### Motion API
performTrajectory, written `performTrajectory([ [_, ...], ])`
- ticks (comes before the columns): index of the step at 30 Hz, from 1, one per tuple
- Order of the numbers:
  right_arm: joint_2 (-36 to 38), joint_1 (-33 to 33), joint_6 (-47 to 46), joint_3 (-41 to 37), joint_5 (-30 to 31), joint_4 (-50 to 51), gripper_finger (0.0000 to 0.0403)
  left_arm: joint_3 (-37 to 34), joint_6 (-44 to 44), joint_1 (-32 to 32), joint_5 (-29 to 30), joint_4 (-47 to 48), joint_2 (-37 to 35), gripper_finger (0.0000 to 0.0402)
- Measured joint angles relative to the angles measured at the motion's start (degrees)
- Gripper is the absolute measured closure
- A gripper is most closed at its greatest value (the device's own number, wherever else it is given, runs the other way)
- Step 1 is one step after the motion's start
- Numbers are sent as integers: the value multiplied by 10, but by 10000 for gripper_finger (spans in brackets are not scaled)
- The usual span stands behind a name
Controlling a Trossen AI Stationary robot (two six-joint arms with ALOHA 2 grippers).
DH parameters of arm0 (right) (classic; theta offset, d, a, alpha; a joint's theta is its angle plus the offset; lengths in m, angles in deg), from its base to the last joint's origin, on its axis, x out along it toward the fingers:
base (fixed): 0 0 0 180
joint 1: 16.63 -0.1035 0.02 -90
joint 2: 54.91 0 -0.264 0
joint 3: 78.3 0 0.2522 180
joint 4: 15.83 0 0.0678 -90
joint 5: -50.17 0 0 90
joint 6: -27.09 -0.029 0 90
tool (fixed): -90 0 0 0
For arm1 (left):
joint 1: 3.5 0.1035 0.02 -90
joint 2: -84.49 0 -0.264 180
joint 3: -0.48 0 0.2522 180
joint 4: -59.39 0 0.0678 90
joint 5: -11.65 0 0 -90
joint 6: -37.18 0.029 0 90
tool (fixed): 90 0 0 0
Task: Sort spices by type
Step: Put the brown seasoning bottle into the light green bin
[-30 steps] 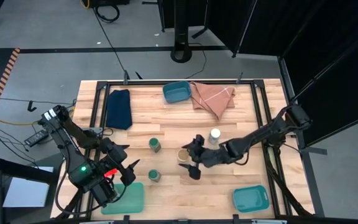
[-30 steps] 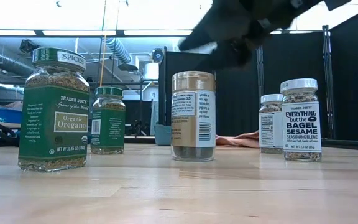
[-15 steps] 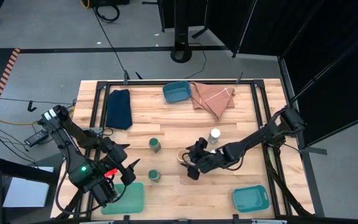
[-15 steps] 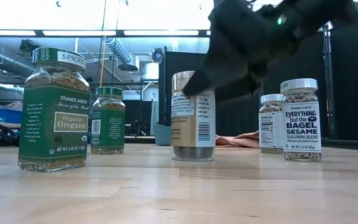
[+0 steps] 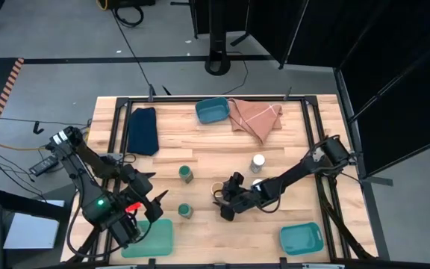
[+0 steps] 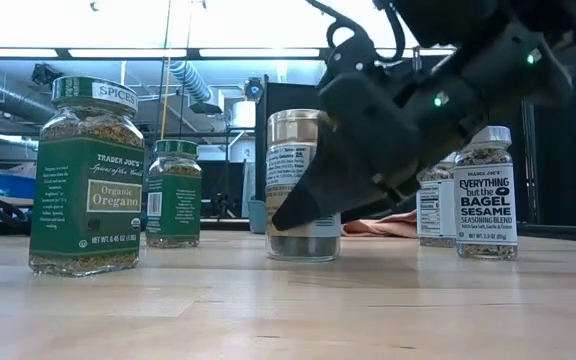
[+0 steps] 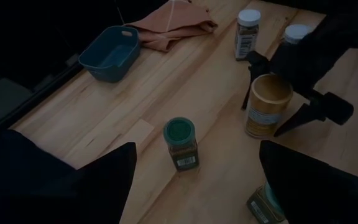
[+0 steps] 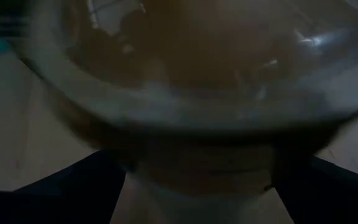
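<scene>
Five jars show. The tan-lidded jar (image 5: 219, 188) (image 6: 303, 185) stands upright on the wood near the table's middle. The green-lidded jars (image 5: 187, 174) (image 5: 185, 211) stand to its left, the white-lidded jars (image 5: 257, 161) (image 7: 297, 34) to its right. My right gripper (image 5: 226, 200) is open, one finger (image 7: 253, 65) beyond the tan jar and one finger (image 7: 306, 115) nearer. My left gripper (image 5: 146, 203) (image 7: 197, 180) hangs open over the near-left corner. My right gripper comes at the tan-lidded jar's body (image 8: 185, 93) low, from the table's right and far side, with the jar far in between its open fingers. The jar stands upright on the table. Whether the fingers touch the glass I cannot tell.
Teal trays sit at the far middle (image 5: 213, 110), the near right (image 5: 301, 237) and the near left (image 5: 149, 235) under my left arm. A dark blue folded cloth (image 5: 143, 131) lies far left and a salmon cloth (image 5: 256, 116) far middle. Bare wood lies between the jars and the near edge.
My right gripper has come down, bringing its open fingers round the tan-lidded jar. The jar has slid a little toward the left, still upright. My left arm has kept still.
</scene>
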Motion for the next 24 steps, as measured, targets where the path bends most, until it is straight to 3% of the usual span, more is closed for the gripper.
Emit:
performTrajectory([
  [10,-9,12,-25,0,1,-10,36,0,0,25,2,8,0,56],
  [24,-5,33,-12,0,-25,-33,110,0,0,68,15,5,0,56],
])
